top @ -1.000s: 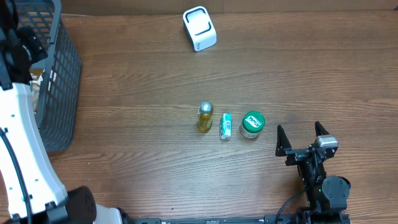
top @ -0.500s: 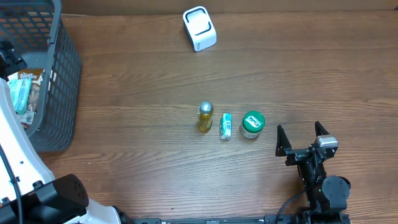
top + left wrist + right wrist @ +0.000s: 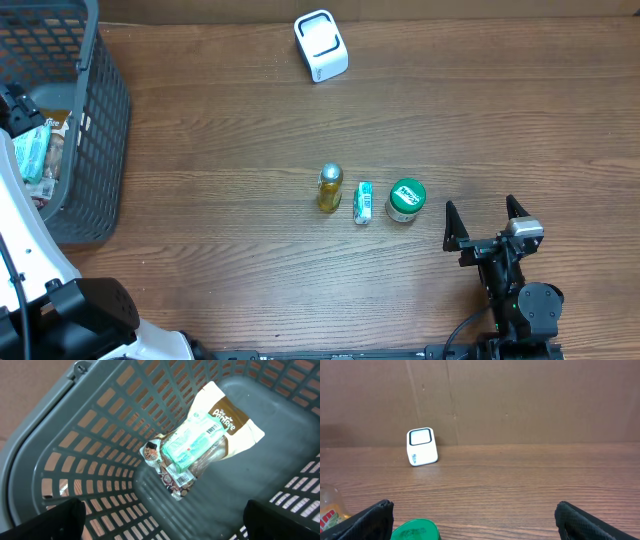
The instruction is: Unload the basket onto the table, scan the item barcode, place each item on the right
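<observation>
- Lying in a short row at the middle of the tabletop (image 3: 220, 260), a yellow bottle (image 3: 329, 188), a small green-and-white carton (image 3: 363, 203) and a green-lidded jar (image 3: 406, 200) sat just beside one another. They were apparently lined up as items waiting for their scan, and nothing touched them.
- The white scanner (image 3: 321, 46) stood well apart at the far edge, so a barcode would probably have to be carried over to it.
- At the far left, the grey basket (image 3: 100, 120) held snack packets (image 3: 200, 447) on its floor, which suggested it was the pick-up place for goods.
- The left fingers (image 3: 47, 521) hung over the inside of that basket, spread wide, holding nothing and clear of the packets.
- The right fingers (image 3: 451, 225) were held above the tabletop, to the right of the jar. They were likewise spread wide and empty, close to the row but apart from it.
</observation>
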Motion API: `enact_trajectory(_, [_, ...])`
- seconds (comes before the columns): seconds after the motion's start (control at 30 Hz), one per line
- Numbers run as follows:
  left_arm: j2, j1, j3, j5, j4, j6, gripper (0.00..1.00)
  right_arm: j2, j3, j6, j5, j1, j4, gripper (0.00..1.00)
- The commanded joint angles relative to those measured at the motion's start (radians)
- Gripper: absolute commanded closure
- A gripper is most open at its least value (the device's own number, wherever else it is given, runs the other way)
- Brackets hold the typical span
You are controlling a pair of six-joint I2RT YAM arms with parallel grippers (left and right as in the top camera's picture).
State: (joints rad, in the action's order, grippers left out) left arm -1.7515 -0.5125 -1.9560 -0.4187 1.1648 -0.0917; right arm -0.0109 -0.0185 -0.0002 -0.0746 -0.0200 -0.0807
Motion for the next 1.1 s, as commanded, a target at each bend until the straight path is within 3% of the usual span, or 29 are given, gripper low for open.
enact_trajectory(0.0, [-0.021,-0.006,0.006,0.013,-0.011,0.057,0.0,0.008,0.011,-0.005,0.002,0.005,0.003,0.0])
enact_trajectory(1.07, [-0.439,-0.064,0.006,0.123,-0.16,0.345,0.0,0.008,0.011,-0.005,0.002,0.005,0.003,0.0])
